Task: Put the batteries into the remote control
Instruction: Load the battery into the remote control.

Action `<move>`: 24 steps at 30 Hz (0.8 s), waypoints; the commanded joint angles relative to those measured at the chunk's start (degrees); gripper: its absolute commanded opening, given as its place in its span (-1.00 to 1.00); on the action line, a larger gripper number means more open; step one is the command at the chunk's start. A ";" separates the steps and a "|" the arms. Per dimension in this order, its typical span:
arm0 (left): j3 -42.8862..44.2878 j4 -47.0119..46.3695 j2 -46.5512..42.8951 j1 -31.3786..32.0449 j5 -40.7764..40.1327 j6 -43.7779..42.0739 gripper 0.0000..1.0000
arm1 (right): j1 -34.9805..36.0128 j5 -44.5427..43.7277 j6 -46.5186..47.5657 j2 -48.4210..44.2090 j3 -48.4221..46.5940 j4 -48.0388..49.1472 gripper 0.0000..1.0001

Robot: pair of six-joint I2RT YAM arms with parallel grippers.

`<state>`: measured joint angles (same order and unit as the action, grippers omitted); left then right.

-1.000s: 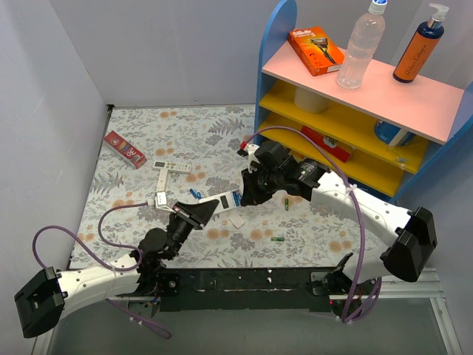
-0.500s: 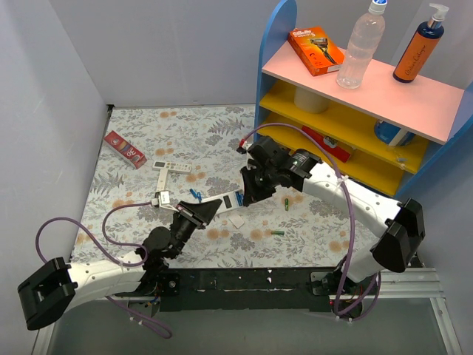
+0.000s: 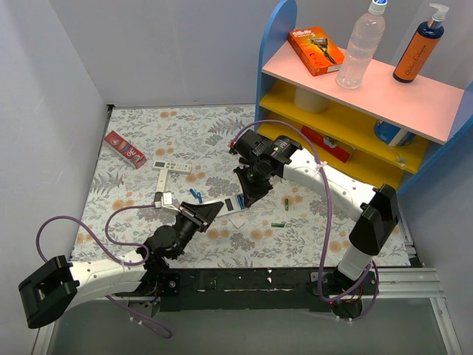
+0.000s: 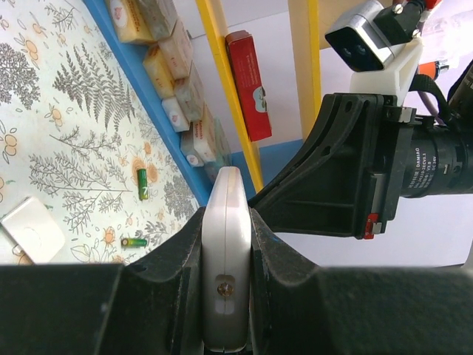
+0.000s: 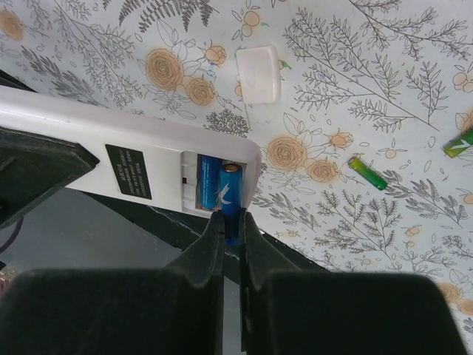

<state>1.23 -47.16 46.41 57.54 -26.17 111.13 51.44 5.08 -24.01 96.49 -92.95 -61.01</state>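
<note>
**Blue battery pinched at the remote's open recess**

The left gripper (image 4: 225, 296) is clamped on the flat faces of the remote control (image 5: 133, 144), a slim, smooth white plastic slab with rounded corners. In the overhead view its long axis runs roughly left to right, plain back up, with the recess end toward the right arm. The right gripper (image 5: 230, 222) grips a glossy blue battery (image 5: 228, 191), a small cylinder in line with the fingers, beside a second battery (image 5: 208, 183) in the recess. Green batteries (image 3: 278, 224) and a small rounded white lid (image 5: 259, 74) lie on the floral table cover (image 3: 185, 133).
</note>
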 commanded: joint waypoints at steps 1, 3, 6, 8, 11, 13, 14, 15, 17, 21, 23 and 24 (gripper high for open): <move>2.37 -1.09 -0.27 0.21 -0.81 2.25 -1.00 | 0.15 0.28 1.60 1.07 -3.38 -5.16 -0.97; 2.28 -1.53 0.08 0.21 -0.55 2.34 -1.00 | 0.15 0.45 1.77 1.77 -4.17 -6.65 -0.97; 2.72 -1.97 0.70 0.21 -0.28 2.51 -1.00 | 0.41 0.63 1.86 3.35 -5.75 -8.15 -0.97; 2.81 -2.67 1.05 0.21 -0.02 2.51 -1.00 | 0.59 0.63 1.86 4.15 -6.72 -9.03 -0.97; 2.90 -4.25 2.01 0.21 0.42 2.60 -1.00 | 0.59 0.28 1.16 5.02 -7.42 -9.47 -0.97; 3.07 -4.61 2.63 0.21 0.77 2.51 -1.00 | 0.68 -0.42 1.07 6.07 -8.91 -10.35 -0.97; 3.25 -5.13 2.80 0.21 0.95 2.51 -1.00 | 0.77 -0.51 0.55 6.43 -9.61 -11.31 -0.97; 3.25 -5.49 2.98 0.21 1.12 2.51 -1.00 | 0.68 -0.60 0.54 6.87 -10.58 -11.67 -0.97; 3.25 -6.54 3.42 0.21 1.30 2.51 -1.00 | 0.68 -0.95 0.28 7.49 -11.11 -11.76 -0.97; 3.25 -7.25 3.68 0.21 1.56 3.12 -1.00 | 0.77 -1.21 0.19 8.45 -11.73 -12.54 -0.93; 3.16 -7.68 3.60 0.29 1.56 3.39 -1.00 | 0.77 -1.74 0.11 9.07 -12.08 -12.81 -0.92; 3.25 -7.69 3.60 0.21 1.56 3.48 -1.00 | 0.77 -1.83 -0.24 9.24 -12.17 -12.81 -0.90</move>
<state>1.89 -49.32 50.59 57.54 -25.56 112.99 51.86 4.47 -23.18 104.42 -102.83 -72.38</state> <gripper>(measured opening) 0.196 0.100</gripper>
